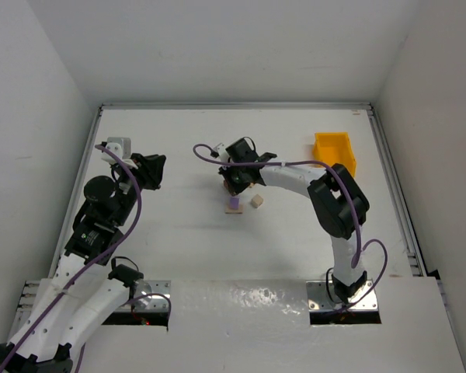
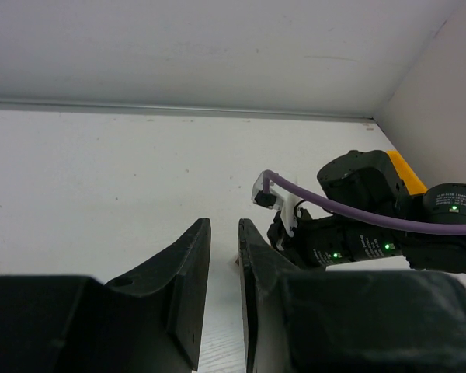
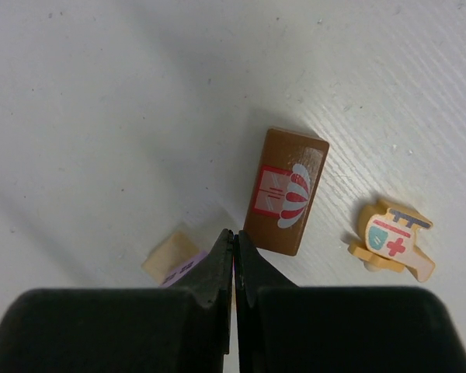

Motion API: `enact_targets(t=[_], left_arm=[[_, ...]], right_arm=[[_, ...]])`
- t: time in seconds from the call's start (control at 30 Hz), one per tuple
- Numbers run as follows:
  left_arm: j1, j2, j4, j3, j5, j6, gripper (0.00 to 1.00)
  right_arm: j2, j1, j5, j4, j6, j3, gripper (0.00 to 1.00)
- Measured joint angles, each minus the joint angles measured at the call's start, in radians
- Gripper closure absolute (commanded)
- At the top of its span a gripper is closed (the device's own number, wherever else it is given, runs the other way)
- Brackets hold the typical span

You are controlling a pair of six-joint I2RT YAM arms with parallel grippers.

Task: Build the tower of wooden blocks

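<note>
In the right wrist view a dark brown rectangular block (image 3: 287, 189) with a red and white print lies flat on the table. A pale tan block shaped like a helicopter (image 3: 390, 239) lies to its right. A tan piece with a purple face (image 3: 175, 259) lies at the left, partly hidden by my finger. My right gripper (image 3: 234, 237) is shut and hovers above these, nothing clearly held. From above, it (image 1: 237, 185) is just behind a purple-topped block (image 1: 233, 203) and a tan block (image 1: 257, 201). My left gripper (image 1: 151, 171) is far left, empty, its fingers (image 2: 190, 272) slightly apart.
A yellow plastic bin (image 1: 334, 151) stands at the back right. A small white camera mount sits on the left arm's wrist. White walls close the table (image 1: 186, 233) on three sides. The right arm (image 2: 373, 233) shows in the left wrist view.
</note>
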Motion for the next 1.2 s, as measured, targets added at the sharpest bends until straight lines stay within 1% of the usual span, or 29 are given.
enact_targets(t=[0.47,1.2], left_arm=[[0.000,0.000,0.001,0.000,0.001,0.000,0.81],[0.000,0.000,0.001,0.000,0.003,0.000,0.81]], right_arm=[[0.005,0.000,-0.060,0.002,0.011,-0.025,1.00],[0.004,0.000,-0.061,0.008,0.018,-0.066,1.00]])
